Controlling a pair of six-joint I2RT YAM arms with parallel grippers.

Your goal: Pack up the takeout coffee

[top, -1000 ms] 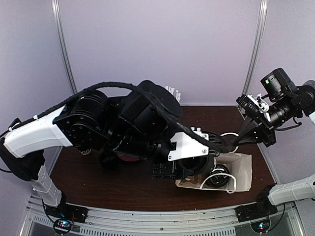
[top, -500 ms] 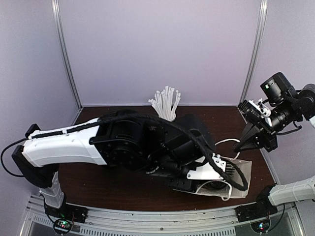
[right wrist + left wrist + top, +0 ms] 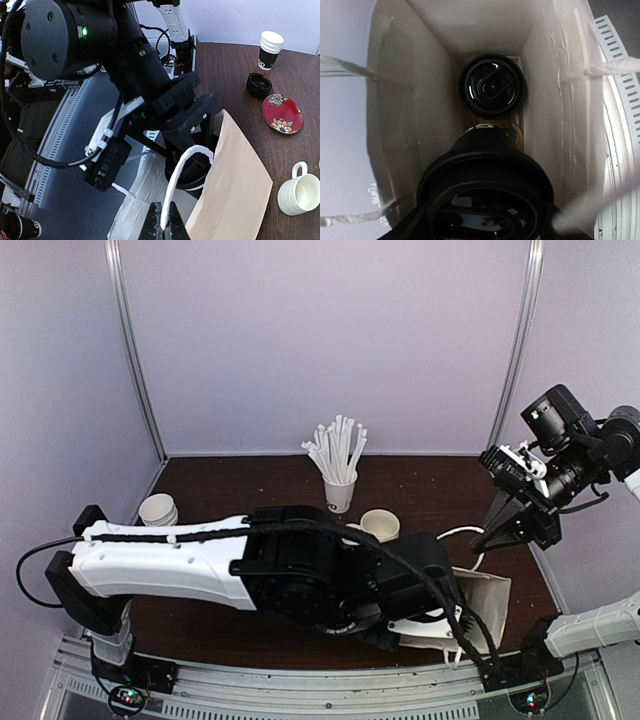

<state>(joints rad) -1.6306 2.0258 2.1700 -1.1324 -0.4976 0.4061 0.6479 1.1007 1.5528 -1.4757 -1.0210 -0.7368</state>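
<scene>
A takeout coffee cup with a black lid stands at the bottom of the open white paper bag. A second lidded takeout coffee fills the near part of the left wrist view, hanging in the bag's mouth. My left gripper holds it, with a finger at each side of the lid. In the top view the left arm hides that gripper over the bag. My right gripper is shut on the bag's white handle and holds it up at the right.
A white cup of straws and a cream ribbed mug stand behind the bag. A stack of lidless paper cups sits at the far left. A red flowered plate and a loose black lid lie near it.
The left arm has moved down over the bag's mouth, uncovering the straws, mug and cup stack. The right gripper has kept the handle, hardly moving.
</scene>
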